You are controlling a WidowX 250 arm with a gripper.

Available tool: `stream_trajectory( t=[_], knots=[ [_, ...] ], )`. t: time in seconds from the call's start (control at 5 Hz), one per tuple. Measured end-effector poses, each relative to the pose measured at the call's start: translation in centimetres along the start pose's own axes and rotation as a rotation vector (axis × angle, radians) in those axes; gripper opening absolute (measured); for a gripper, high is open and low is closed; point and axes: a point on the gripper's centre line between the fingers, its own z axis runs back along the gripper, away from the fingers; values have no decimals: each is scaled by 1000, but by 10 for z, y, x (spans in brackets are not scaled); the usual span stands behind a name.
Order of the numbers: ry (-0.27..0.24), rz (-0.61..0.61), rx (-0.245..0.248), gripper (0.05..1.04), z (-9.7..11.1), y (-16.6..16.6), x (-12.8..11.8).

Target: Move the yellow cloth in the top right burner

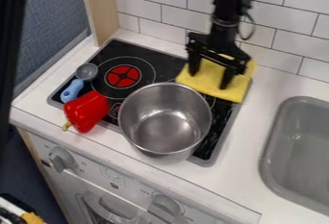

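from where i stood, the claw (209, 73) was open, its two fingers spread wide over the yellow cloth (239, 86), maybe touching it, hard to say. cloth lay on the stove's (164, 64) top right corner, just behind the pot (164, 122).

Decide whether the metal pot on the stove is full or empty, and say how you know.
Empty: the pot has no lid, and its bare, shiny bottom shows with nothing lying on it.

Yellow cloth (234, 92) — flattish, slightly rumpled — spread over stove's (166, 61) back right corner, behind steel pot (143, 104).
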Motion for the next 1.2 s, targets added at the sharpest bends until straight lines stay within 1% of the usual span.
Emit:
stream_trajectory(
  t=[0.2, 0.4, 0.6, 0.8, 1.0, 1.2],
  knots=[
    [12, -18, 14, 1001, 4, -29, -4],
    [21, -14, 31, 1001, 5, -42, -8],
    [9, -1, 49, 1001, 14, -35, -8],
    [-81, 0, 38, 1001, 53, -31, -3],
    [-99, -11, 20, 1001, 68, -32, -13],
    [-100, -43, -18, 1001, 69, -36, -25]
  ],
)
